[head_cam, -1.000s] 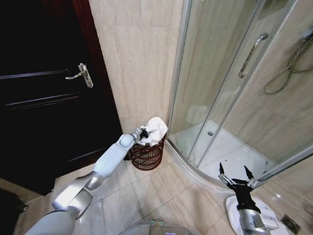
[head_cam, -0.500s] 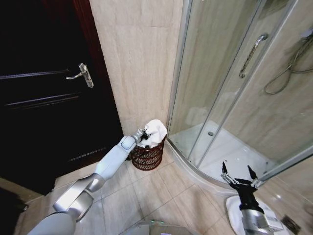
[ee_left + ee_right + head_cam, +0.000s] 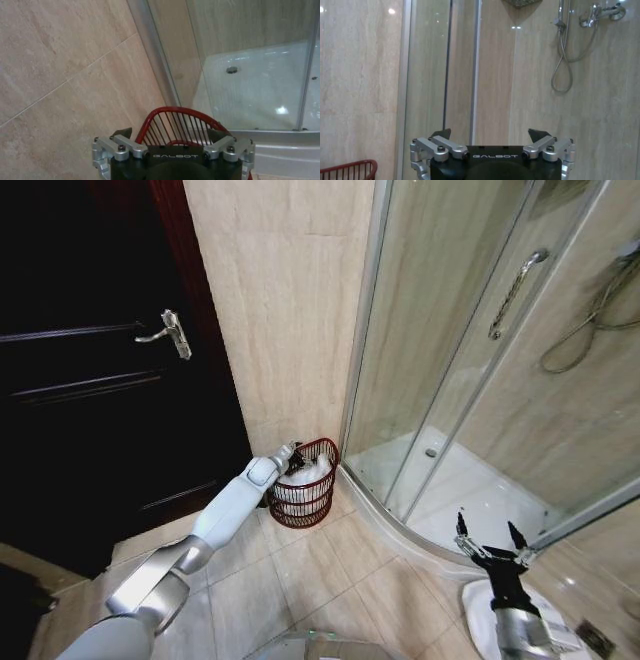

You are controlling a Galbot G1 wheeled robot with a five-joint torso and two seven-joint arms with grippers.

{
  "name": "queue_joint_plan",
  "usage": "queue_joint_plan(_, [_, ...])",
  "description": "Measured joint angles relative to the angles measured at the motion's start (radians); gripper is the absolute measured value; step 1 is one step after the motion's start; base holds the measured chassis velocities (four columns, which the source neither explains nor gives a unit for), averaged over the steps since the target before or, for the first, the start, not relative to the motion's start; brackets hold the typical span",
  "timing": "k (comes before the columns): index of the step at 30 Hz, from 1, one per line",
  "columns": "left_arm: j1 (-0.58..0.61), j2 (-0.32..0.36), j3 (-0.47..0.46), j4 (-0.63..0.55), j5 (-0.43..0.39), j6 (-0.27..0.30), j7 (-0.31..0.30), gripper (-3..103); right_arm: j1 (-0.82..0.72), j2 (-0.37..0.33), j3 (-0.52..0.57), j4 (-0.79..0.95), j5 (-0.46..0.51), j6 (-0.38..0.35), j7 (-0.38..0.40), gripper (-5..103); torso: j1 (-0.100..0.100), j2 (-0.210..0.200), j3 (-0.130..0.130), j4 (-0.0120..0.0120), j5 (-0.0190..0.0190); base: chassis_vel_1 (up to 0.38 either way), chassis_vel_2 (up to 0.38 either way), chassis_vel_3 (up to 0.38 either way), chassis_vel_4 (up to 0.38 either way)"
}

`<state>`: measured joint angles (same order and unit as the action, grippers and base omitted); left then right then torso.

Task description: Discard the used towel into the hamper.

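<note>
Sitting inside the hamper (image 3: 304, 496), the white towel (image 3: 305, 476) lies bunched below the rim, its folds showing through the reddish-brown wires. The hamper stands on the floor, tucked into the corner where the beige tiled wall (image 3: 280, 300) meets the metal frame of the shower enclosure (image 3: 362, 320), its flat side seemingly against the wall, though the arm hides part of that edge.

The left gripper (image 3: 288, 458) hangs just above the hamper's back-left rim with its fingers spread apart and nothing between them; in the left wrist view the two dark fingertips (image 3: 121, 132) stand wide on either side of the hamper's curved red rim (image 3: 177, 112). The left arm reaches out long and straight from the lower left toward the corner.

The right gripper (image 3: 491, 538) waits well apart, low on the robot's right, fingers likewise splayed and holding nothing, pointing toward the shower.

Around them, the floor (image 3: 330, 580) is laid in large pale beige tiles with thin grout lines. A dark wooden door (image 3: 90, 380) with a silver lever handle (image 3: 165, 332) fills the left side. On the right, curved glass panels enclose a white shower tray (image 3: 470, 490) with a round drain, and a shower hose (image 3: 590, 320) loops on the tiled wall behind the glass.
</note>
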<state>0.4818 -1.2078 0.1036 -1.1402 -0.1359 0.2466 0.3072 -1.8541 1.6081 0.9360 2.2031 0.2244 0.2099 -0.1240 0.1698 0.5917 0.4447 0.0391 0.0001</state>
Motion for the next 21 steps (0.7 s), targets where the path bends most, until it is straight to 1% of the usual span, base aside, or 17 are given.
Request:
queue_joint_plan(5, [0.0,-0.001,0.0,-0.006,0.0,0.004,0.0,100,0.0,-0.006,0.003,-0.003,0.013,-0.002,0.002,100,0.0,0.0,0.0,0.0,0.0,0.0,0.0,0.0,0.0])
queue_joint_plan(7, [0.004,0.004,0.0,-0.026,-0.001,0.027,0.005,100,0.0,-0.015,0.005,-0.006,0.021,-0.005,0.002,100,0.0,0.0,0.0,0.0,0.0,0.0,0.0,0.0,0.0])
queue_joint_plan(11, [0.007,0.01,-0.001,-0.043,-0.003,0.045,0.016,100,0.002,-0.022,0.006,-0.006,0.031,-0.011,0.001,100,0.0,0.0,0.0,0.0,0.0,0.0,0.0,0.0,0.0])
queue_joint_plan(16, [0.015,0.017,-0.007,-0.052,-0.007,0.042,0.017,100,0.006,-0.027,0.005,-0.006,0.039,-0.019,0.001,100,0.0,0.0,0.0,-0.0001,0.0,0.0,0.0,0.0,0.0])
queue_joint_plan(17, [0.025,0.022,-0.013,-0.062,-0.016,0.032,0.014,100,0.007,-0.029,0.005,-0.004,0.043,-0.022,0.001,100,0.0,0.0,0.0,-0.0001,0.0001,0.0,0.0,0.0,0.0])
queue_joint_plan(19, [0.062,0.031,-0.038,-0.11,-0.052,-0.008,-0.027,100,0.008,-0.031,0.004,0.004,0.052,-0.033,0.004,100,0.0,0.0,0.0,-0.0002,0.0,0.0,0.0,0.0,0.0])
queue_joint_plan(21, [0.133,0.042,-0.08,-0.197,-0.11,-0.024,-0.117,100,0.01,-0.034,0.003,0.013,0.062,-0.045,0.01,100,0.0,0.0,0.0,-0.0001,-0.0002,0.0,0.0,0.0,0.0])
